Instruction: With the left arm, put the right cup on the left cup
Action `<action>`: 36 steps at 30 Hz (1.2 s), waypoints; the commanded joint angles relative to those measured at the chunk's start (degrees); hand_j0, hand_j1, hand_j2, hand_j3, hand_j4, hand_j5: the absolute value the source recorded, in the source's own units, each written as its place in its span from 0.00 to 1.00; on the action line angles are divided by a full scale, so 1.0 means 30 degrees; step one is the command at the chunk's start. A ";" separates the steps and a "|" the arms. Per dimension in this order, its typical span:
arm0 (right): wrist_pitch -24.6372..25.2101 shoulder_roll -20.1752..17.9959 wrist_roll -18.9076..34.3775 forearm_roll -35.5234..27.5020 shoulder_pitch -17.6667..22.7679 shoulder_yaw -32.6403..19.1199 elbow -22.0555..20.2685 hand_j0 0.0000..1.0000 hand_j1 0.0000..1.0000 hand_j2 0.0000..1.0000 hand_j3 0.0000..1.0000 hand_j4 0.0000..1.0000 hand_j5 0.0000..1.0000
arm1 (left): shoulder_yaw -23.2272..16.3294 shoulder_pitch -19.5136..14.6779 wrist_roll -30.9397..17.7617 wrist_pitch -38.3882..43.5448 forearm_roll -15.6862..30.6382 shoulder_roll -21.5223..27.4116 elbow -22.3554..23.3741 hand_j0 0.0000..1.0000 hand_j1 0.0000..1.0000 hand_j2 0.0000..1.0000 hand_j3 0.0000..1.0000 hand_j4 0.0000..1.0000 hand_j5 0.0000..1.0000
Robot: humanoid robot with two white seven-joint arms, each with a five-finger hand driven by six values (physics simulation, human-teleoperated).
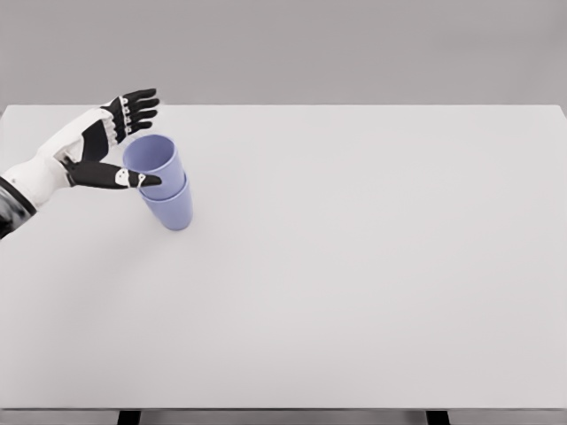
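Note:
Two lavender-blue cups stand nested on the white table (354,266) at the left. The upper cup (152,164) sits inside the lower cup (172,210), slightly tilted toward the left. My left hand (133,142) is beside the upper cup on its left, fingers spread: the thumb (120,177) reaches along the cup's near side and the other fingers (137,108) point out behind its rim. The hand looks open, with the thumb tip close to or touching the cup wall. The right arm does not show.
The table's far edge runs just behind the hand. A grey wall stands behind it.

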 commanded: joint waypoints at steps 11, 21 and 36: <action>0.0002 -0.0002 0.0002 -0.0002 0.0000 -0.0001 0.0002 1.00 1.00 1.00 1.00 1.00 1.00 | 0.3731 0.2197 -0.3362 -0.2197 0.0753 0.1135 -0.0917 1.00 1.00 1.00 1.00 1.00 1.00; 0.0003 -0.0002 -0.0027 -0.0002 0.0000 -0.0001 0.0002 1.00 1.00 1.00 1.00 1.00 1.00 | 0.3907 0.2929 -0.3657 -0.2842 0.0723 0.0871 -0.0917 1.00 1.00 1.00 1.00 1.00 1.00; 0.0003 -0.0002 0.0002 -0.0002 0.0000 -0.0001 0.0002 1.00 1.00 1.00 1.00 1.00 1.00 | 0.4111 0.3047 -0.3656 -0.4776 -0.0243 0.1105 -0.0653 1.00 1.00 1.00 1.00 1.00 1.00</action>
